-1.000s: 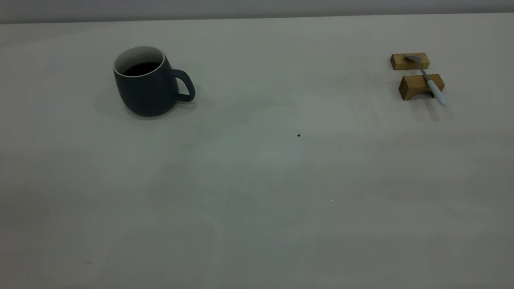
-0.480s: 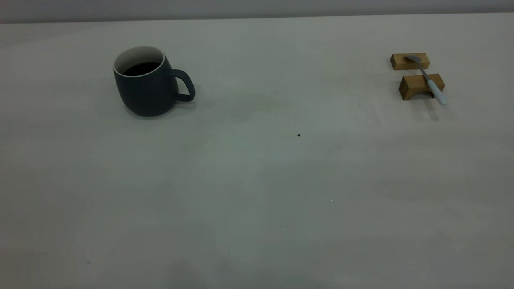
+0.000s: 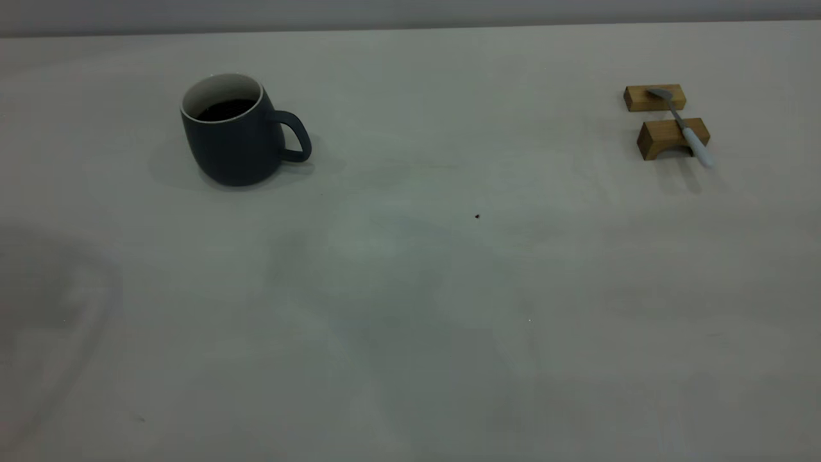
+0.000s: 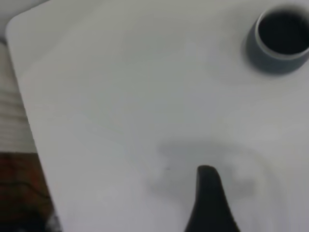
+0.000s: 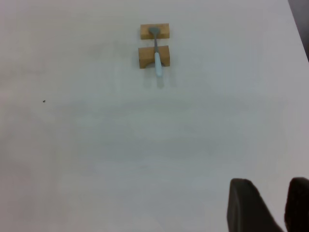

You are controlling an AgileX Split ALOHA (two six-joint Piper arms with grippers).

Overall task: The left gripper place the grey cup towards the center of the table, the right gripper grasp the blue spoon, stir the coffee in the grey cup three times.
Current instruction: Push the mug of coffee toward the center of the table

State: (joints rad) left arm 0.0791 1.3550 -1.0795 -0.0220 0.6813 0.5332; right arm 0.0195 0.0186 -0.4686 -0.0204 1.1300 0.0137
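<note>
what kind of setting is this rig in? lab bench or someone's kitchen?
Most likely a lab or test bench, not a kitchen. The table is plain, off-white and holds only staged props: the grey cup of coffee and the blue spoon propped across two wooden blocks. A blank wall runs behind.

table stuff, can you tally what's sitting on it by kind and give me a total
Dark slate-grey matte mug holding black-brown coffee: 1
Slim spoon with a pale blue handle and grey metal bowl, lying across the blocks: 1
Small light-brown wooden blocks, the far flat one and the near arched one: 2
Total: 4 things on the off-white table
</note>
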